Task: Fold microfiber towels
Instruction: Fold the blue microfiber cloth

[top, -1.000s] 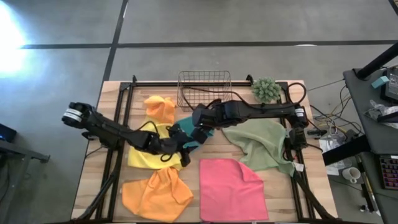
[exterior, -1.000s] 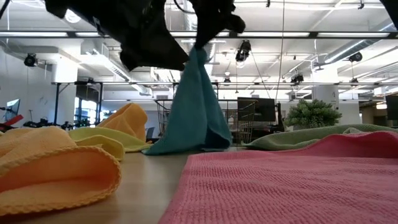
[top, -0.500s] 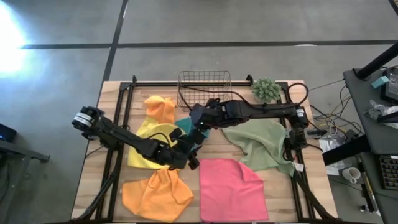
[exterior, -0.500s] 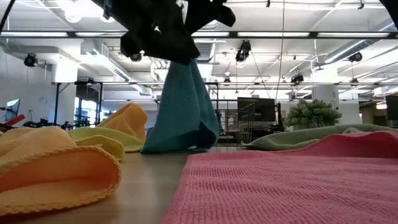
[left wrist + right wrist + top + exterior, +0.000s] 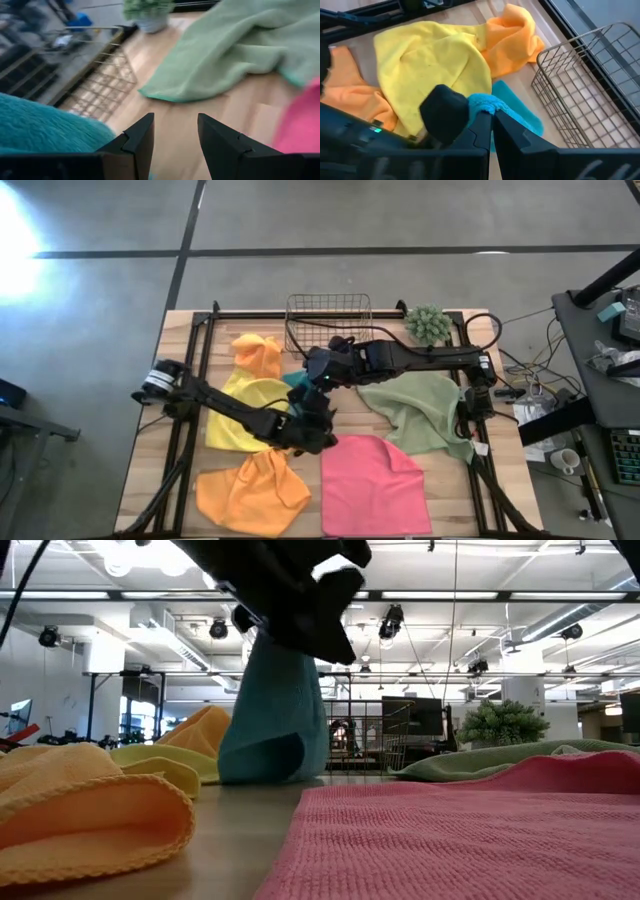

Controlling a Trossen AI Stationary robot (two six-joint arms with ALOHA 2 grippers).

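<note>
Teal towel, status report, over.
Right gripper shut on teal towel, lifted. Left gripper open, beside it. Pink towel lies close by.

Grey concrete floor (image 5: 400,215), strip-lit ceiling (image 5: 520,570), possibly a desk (image 5: 600,330).

From overhead I see only a sliver of the teal towel (image 5: 296,381); both arms cover the rest of it, along with the left gripper (image 5: 322,432). My low view cuts both arms off at its top edge, and whether the left gripper's fingers (image 5: 138,141) touch that towel, I cannot tell.
</note>
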